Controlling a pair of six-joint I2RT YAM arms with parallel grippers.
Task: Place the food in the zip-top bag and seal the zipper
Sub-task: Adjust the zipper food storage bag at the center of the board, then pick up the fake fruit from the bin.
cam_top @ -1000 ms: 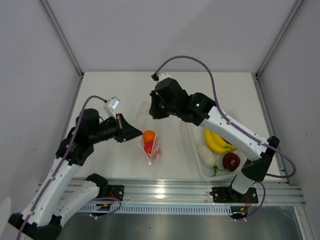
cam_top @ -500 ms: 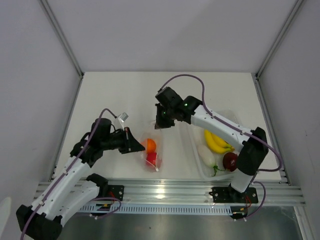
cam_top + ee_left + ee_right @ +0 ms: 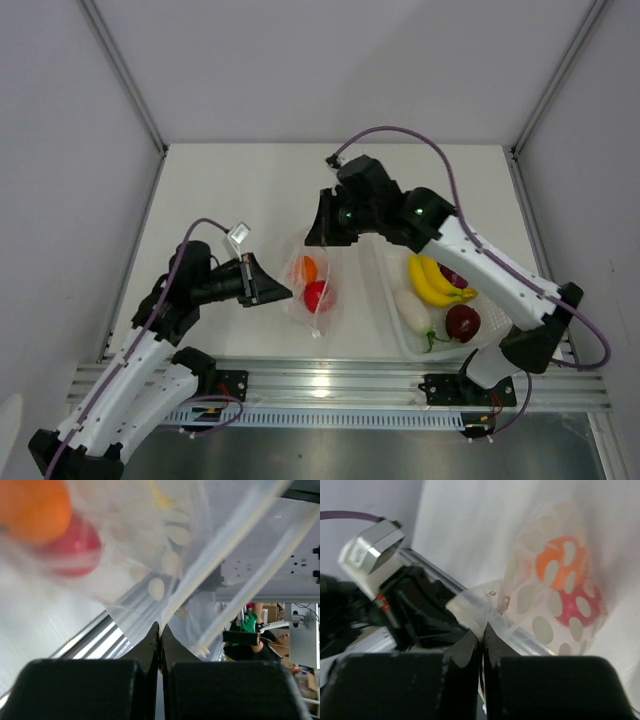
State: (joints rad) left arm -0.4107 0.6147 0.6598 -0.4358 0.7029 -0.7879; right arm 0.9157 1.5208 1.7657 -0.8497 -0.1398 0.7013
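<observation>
Clear zip-top bag (image 3: 316,310) has edges pinched by closed left tool (image 3: 283,293) and right tool (image 3: 315,240).

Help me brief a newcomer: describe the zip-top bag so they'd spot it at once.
On the white table, look mid-front, left of the rigid clear tray of toy produce. The zip-top bag is the limp, crinkly pouch pinched by shut jaws from both sides; only it holds an orange ball, with a red fruit.

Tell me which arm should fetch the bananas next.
Probably right: the tray holding the bananas lies beside that arm, far from the left claw, which pinches the bag.
</observation>
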